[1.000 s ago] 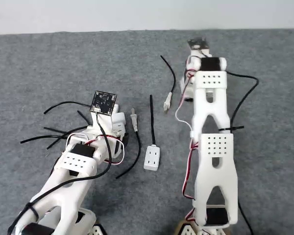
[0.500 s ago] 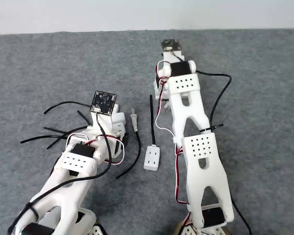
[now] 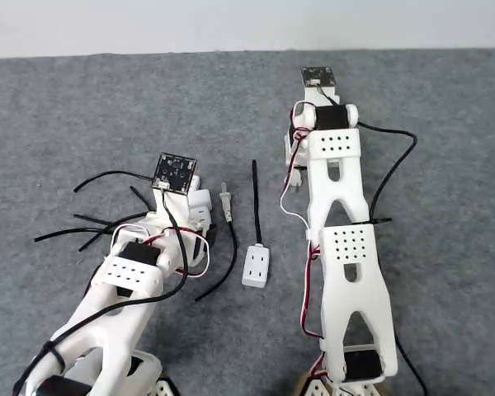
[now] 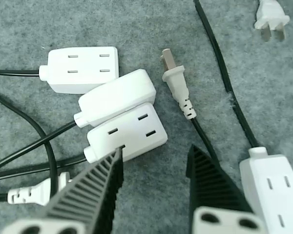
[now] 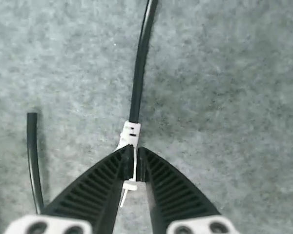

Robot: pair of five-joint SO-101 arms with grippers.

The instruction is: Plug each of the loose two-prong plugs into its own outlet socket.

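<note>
At the near edge of the grey carpet (image 3: 445, 206), the left arm (image 3: 132, 276) rose from the left corner and bent forward, its wrist low over a cluster of outlet blocks. The left gripper (image 4: 155, 152) hung with its jaws wide apart and nothing between them. One fingertip lay over the edge of the nearest outlet block (image 4: 127, 131), though contact could not be told. That block touched a second block (image 4: 116, 96), and a third block (image 4: 83, 69) lay just beyond. Just beside the cluster lay a loose grey plug (image 4: 177, 83), prongs pointing away from the arm, its cord trailing back towards the gripper. Between the two arms sat a separate outlet block (image 3: 256, 266), its black cord (image 3: 255, 198) running straight away. The right arm (image 3: 351, 256) stretched almost fully out, far up the table. The right gripper (image 5: 133, 158) was pinched together on a small white plug (image 5: 131, 136). The plug's cord (image 5: 141, 63) ran on across the carpet, with a cut cord end (image 5: 33, 146) lying near.
</note>
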